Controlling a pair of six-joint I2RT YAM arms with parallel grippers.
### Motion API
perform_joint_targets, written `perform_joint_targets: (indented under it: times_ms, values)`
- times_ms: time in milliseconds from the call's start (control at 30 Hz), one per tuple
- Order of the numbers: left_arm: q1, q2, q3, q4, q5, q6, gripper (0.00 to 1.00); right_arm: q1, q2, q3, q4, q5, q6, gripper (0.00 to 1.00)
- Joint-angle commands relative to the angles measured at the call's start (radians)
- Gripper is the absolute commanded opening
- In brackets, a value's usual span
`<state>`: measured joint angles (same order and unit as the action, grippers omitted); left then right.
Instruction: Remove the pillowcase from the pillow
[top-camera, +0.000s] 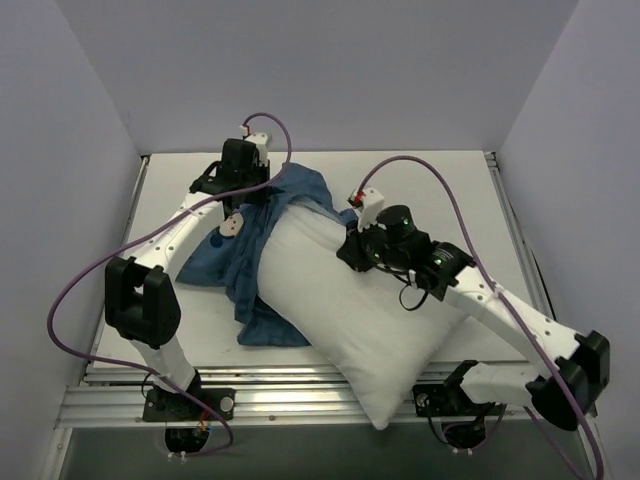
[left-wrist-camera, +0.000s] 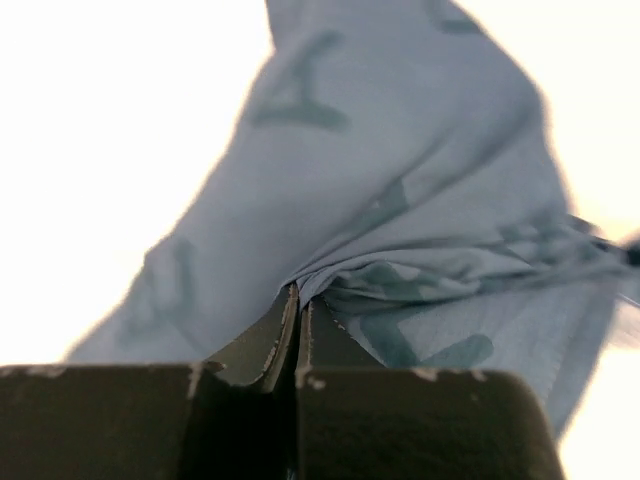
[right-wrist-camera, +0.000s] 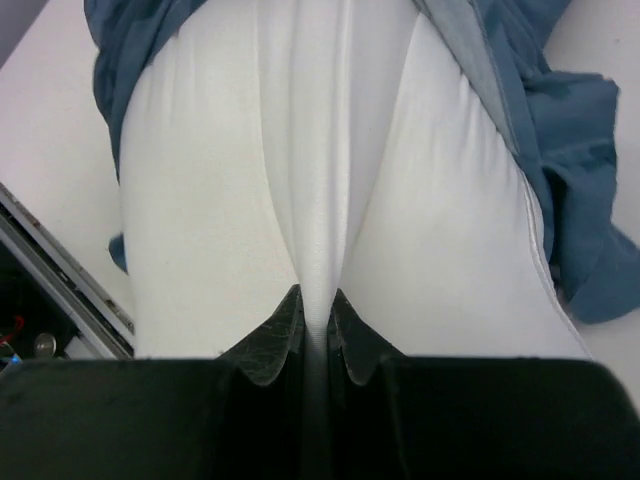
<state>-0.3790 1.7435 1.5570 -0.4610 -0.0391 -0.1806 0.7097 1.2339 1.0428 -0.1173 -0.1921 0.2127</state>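
The white pillow (top-camera: 365, 310) lies slantwise across the table, its near end past the front edge. The dark blue pillowcase (top-camera: 235, 270) is bunched round its far-left end and spread on the table to the left. My left gripper (top-camera: 238, 205) is shut on a fold of the pillowcase (left-wrist-camera: 400, 200) at the far end. My right gripper (top-camera: 350, 255) is shut on a pinched ridge of the pillow (right-wrist-camera: 320, 200) at its upper right side. In the right wrist view the pillowcase (right-wrist-camera: 560, 180) hangs at both sides of the pillow.
The white table (top-camera: 440, 190) has a metal rail frame (top-camera: 300, 395) along its front edge. Grey walls stand left, right and behind. Purple cables (top-camera: 440, 180) loop above both arms.
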Motion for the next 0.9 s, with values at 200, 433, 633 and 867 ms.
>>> perform_joint_targets:
  times_ms: [200,433,633,867]
  values:
    - [0.207,0.183,0.120,0.010,-0.369,-0.010,0.02,-0.006,-0.324,0.074,-0.294,0.060,0.042,0.00]
    - [0.233,0.257,0.198,-0.050,-0.289,-0.075,0.02,-0.007,-0.298,0.053,-0.291,0.147,0.048,0.00]
    - [0.178,0.061,0.091,0.088,-0.108,-0.160,0.29,-0.009,-0.112,0.039,-0.144,0.224,0.096,0.01]
    - [0.158,-0.258,-0.105,0.139,-0.048,-0.269,0.92,0.007,0.070,0.195,-0.113,0.295,0.034,0.71]
